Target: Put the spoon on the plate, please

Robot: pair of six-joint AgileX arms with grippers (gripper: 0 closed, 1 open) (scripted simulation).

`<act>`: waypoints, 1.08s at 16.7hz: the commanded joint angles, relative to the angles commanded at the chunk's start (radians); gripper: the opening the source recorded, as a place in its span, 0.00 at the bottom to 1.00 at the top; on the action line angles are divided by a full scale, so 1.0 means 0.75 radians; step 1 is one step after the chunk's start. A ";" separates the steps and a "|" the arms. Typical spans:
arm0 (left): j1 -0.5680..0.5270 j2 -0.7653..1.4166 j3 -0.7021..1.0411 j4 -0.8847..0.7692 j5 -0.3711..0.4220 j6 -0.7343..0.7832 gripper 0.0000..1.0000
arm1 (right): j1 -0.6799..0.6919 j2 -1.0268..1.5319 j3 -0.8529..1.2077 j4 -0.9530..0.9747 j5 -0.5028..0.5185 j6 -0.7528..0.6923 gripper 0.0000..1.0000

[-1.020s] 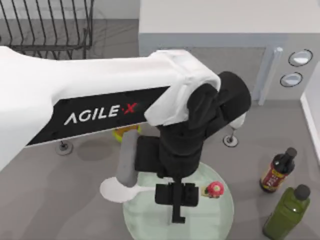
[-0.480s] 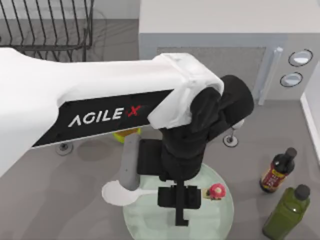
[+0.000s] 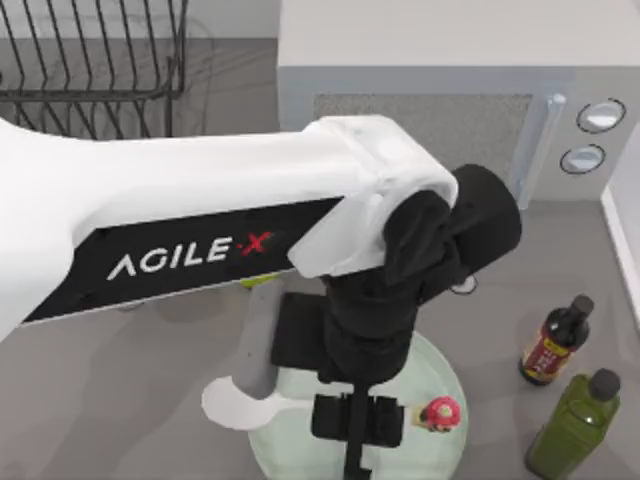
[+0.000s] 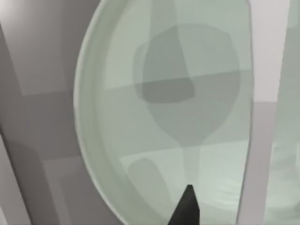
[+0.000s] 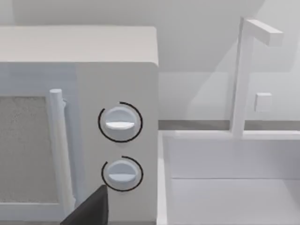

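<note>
The spoon (image 3: 240, 402) is held above the plate's (image 3: 440, 450) nine o'clock rim, bowl out over the counter (image 3: 100, 400), handle in the left gripper (image 3: 352, 425) hovering above the plate. Its fingers are gripping the handle. The placing is looking nearly finished, release remaining.

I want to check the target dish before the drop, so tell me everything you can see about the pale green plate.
The plate is a large round dish, pale green and glassy-looking, lying flat on the grey table at the top view's lower middle. The left arm covers much of it, with the left gripper over it. The spoon has its white bowl off the plate's left rim and its handle reaching over that rim. The handle's small red-and-pink mushroom-like end is over the plate's right part. The left wrist view shows its raised rim.
</note>
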 joint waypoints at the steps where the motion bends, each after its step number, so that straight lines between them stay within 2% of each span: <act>1: -0.011 -0.012 -0.005 -0.006 0.006 0.006 0.00 | 0.000 0.000 0.000 0.000 0.000 0.000 1.00; 9: -0.055 -0.055 -0.021 0.018 0.032 0.016 0.00 | 0.000 0.000 0.000 0.000 0.000 0.000 1.00; 18: 0.020 0.053 -0.033 0.191 -0.022 -0.035 0.00 | 0.000 0.000 0.000 0.000 0.000 0.000 1.00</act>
